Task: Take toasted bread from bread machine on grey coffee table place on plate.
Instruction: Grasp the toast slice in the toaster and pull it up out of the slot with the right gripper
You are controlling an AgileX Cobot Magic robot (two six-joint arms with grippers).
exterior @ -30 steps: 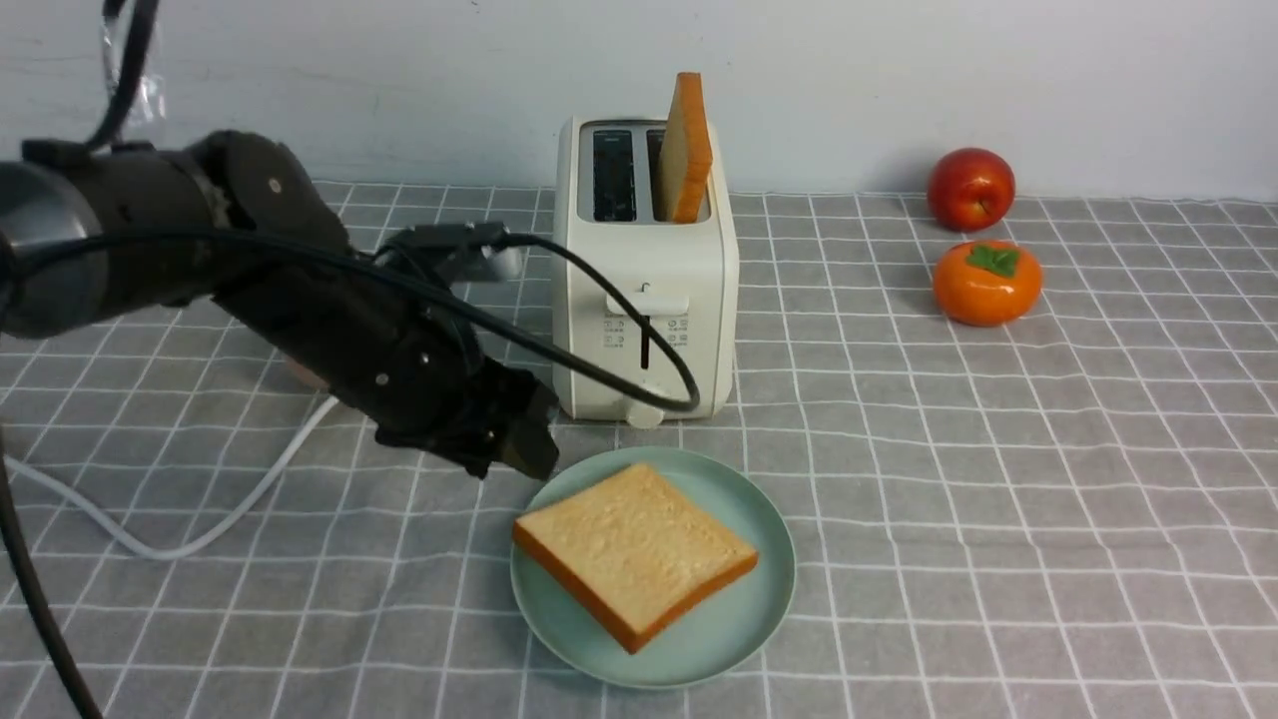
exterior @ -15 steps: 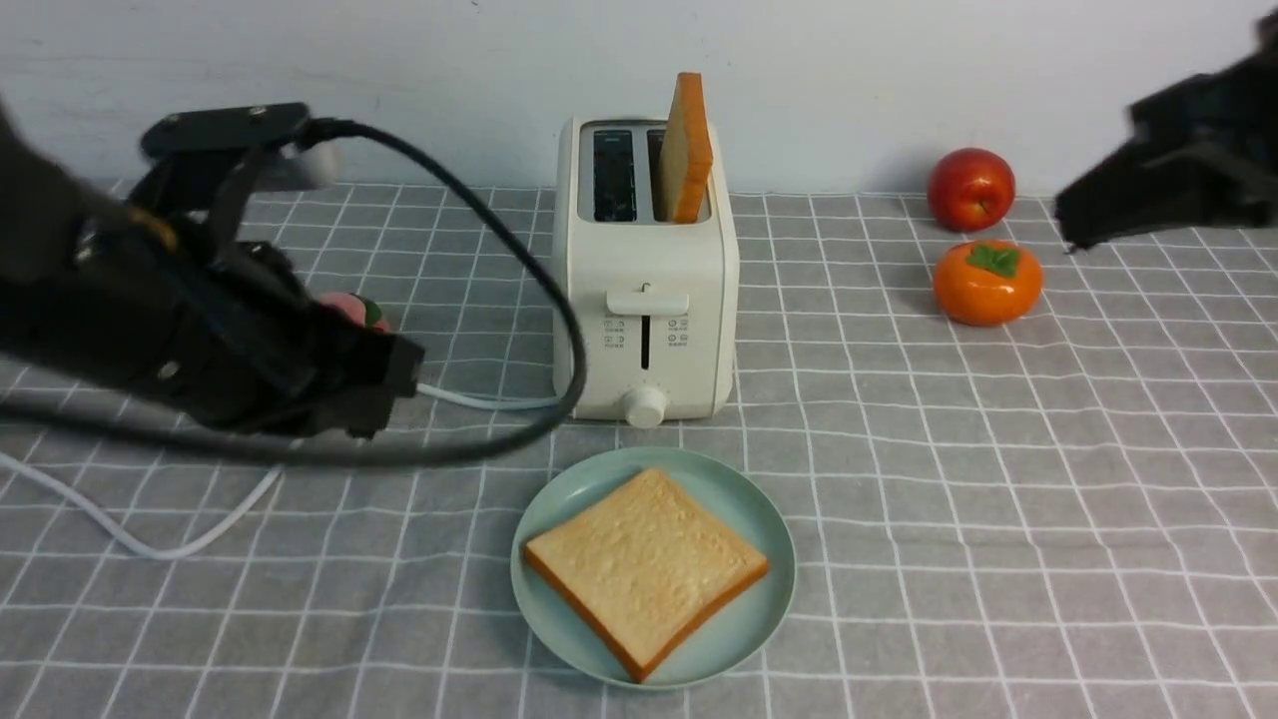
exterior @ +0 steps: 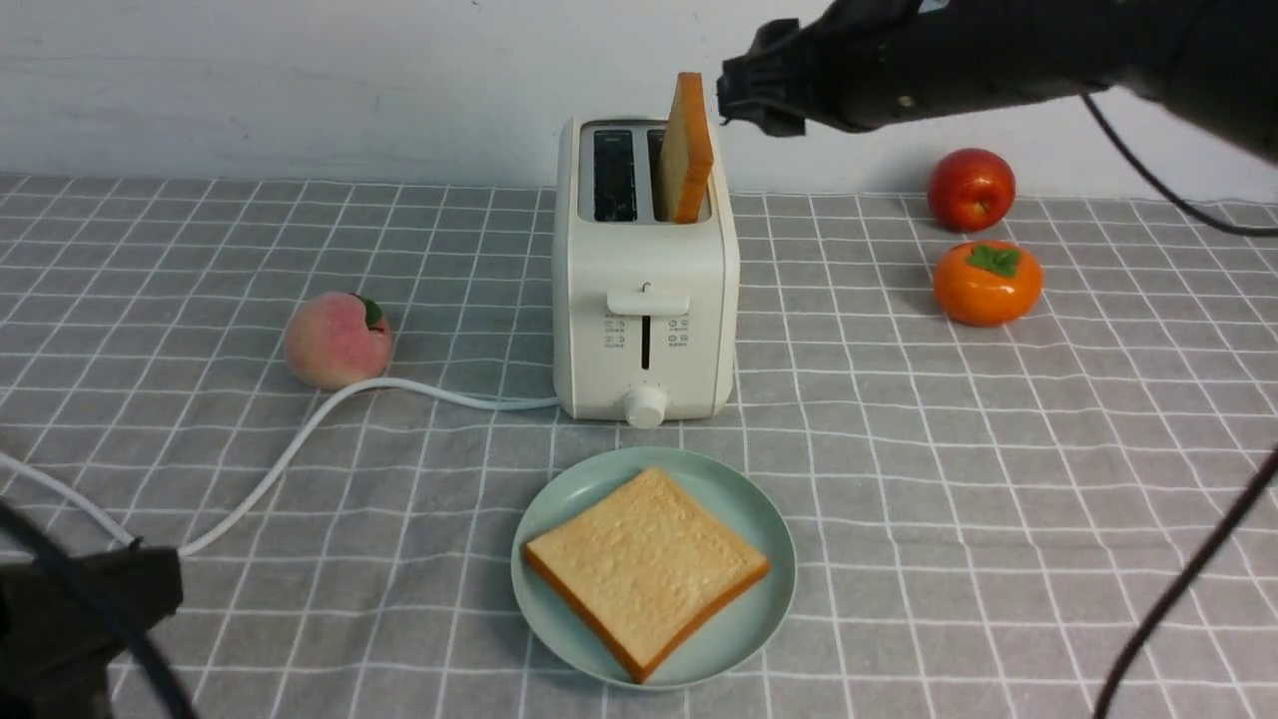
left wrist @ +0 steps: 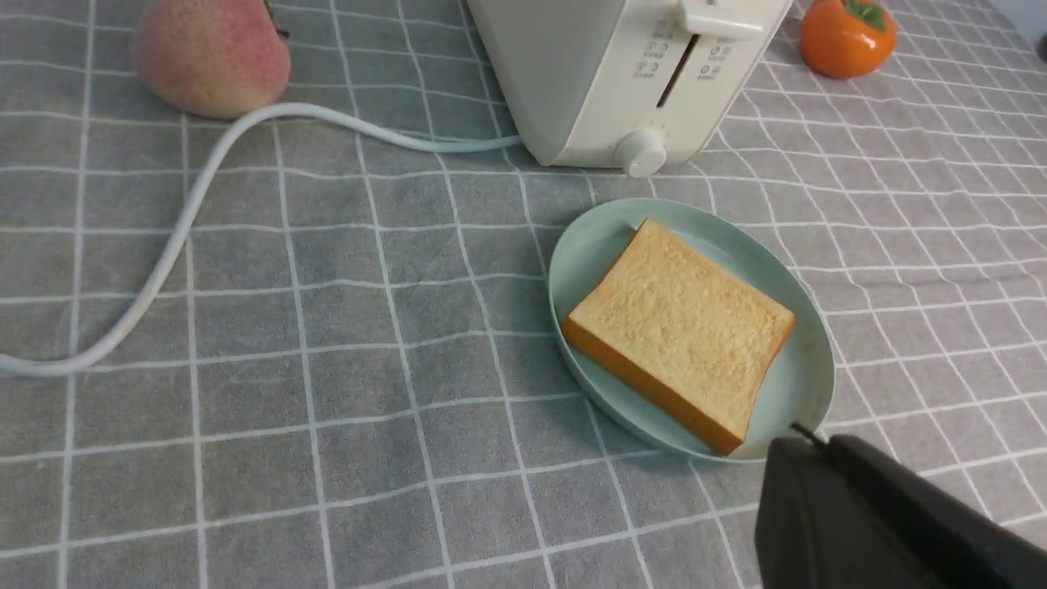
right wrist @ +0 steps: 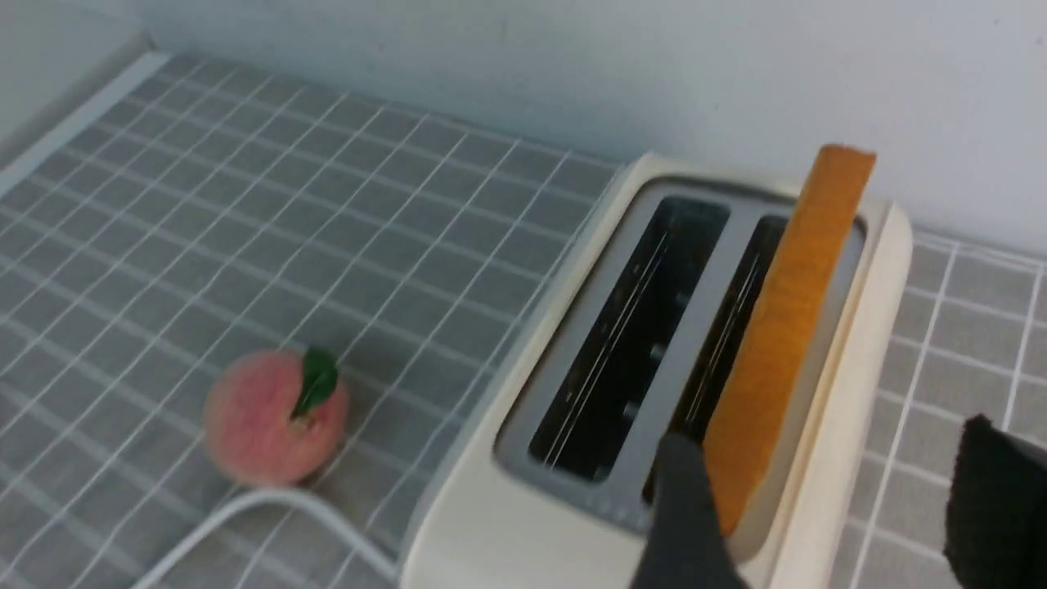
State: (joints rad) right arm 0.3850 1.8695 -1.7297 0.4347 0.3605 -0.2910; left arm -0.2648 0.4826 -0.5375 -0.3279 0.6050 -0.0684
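Observation:
The cream bread machine stands mid-table on the grey coffee table. One slice of toasted bread stands upright in its right slot; the left slot is empty. A second slice lies flat on the mint plate in front. My right gripper hovers open just right of the standing slice; in the right wrist view its fingers straddle the slice's near end without touching. My left gripper is shut and empty, above the table at the near left, well away from the plate.
A peach lies left of the toaster, with the white power cord curving past it towards the near left edge. A red apple and an orange persimmon sit at the back right. A wall runs close behind the toaster.
My left arm pulled back from the plate to the near left corner and shut, empty. My right arm swung in from the right to beside the standing slice and opened.

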